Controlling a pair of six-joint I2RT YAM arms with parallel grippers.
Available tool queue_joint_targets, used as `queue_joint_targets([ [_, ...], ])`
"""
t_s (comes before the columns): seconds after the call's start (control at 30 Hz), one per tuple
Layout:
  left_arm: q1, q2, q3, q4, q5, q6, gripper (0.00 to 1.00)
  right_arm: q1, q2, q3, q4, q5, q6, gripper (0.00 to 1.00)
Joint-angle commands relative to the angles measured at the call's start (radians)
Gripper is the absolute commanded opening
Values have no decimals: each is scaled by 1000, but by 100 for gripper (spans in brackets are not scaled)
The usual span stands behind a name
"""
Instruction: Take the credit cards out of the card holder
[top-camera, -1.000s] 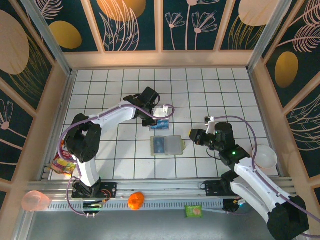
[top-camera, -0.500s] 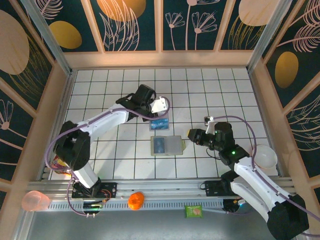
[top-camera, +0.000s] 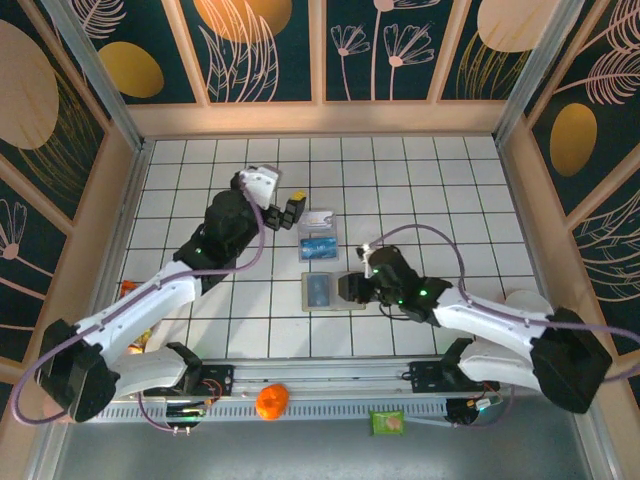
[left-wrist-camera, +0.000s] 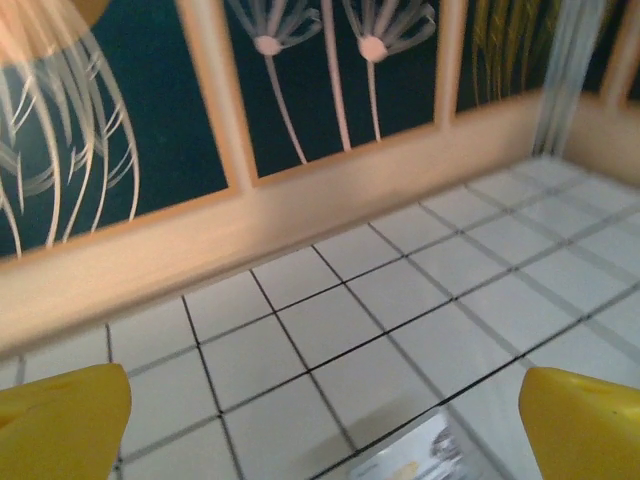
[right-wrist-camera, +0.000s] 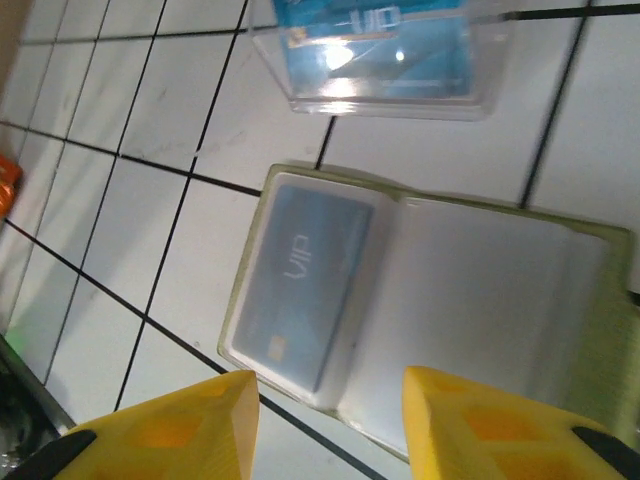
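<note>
The card holder (top-camera: 336, 304) lies open like a book near the middle of the white tiled desk (top-camera: 200, 200), its yellow-green edge framing two greyish inner panels. A blue-grey card marked "VIP" (right-wrist-camera: 300, 285) sits in the panel nearer the left arm; the other panel (right-wrist-camera: 490, 290) looks bare. Just beyond the holder, a clear tray (right-wrist-camera: 380, 95) holds a blue card (top-camera: 320, 247). A pale card (top-camera: 318, 220) lies right at the tray's far side; whether it touches the tray cannot be told.

The right hand (top-camera: 347, 286) hangs over the holder's bare panel. In the right wrist view its yellow fingers (right-wrist-camera: 170, 430) stand partly apart, with nothing between them; the holder's near edge shows through the gap. The fingertips do not touch the holder.

The left hand (top-camera: 292, 208) is beside the pale card, on the far-left side of it. In the left wrist view its two yellow fingertips (left-wrist-camera: 60, 420) sit at the bottom corners, spread wide with nothing gripped, and a corner of a pale card shows on the tiles below them.

A white bowl (top-camera: 528, 312) stands by the right wall. An orange object (top-camera: 271, 401) and a green packet (top-camera: 387, 422) rest near the arms' bases.
</note>
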Motion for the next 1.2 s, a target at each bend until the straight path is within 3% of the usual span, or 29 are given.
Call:
queue_joint_targets([
  [0.0, 6, -64, -110, 15, -48, -322, 99, 83, 122, 96, -37, 147, -52, 43],
  [0.2, 5, -261, -358, 20, -54, -517, 99, 192, 331, 249, -132, 256, -83, 43],
  [0.4, 5, -448, -507, 19, -3, -615, 99, 223, 431, 336, -191, 326, -80, 42],
  [0.8, 5, -421, -545, -53, 78, -639, 95, 248, 554, 395, -258, 347, -69, 40],
  [0.97, 6, -346, -535, -44, 160, -613, 80, 250, 557, 383, -250, 347, -34, 16],
  [1.17, 1, -255, -575, 47, 276, -657, 63, 239, 483, 339, -158, 331, 0, 0],
])
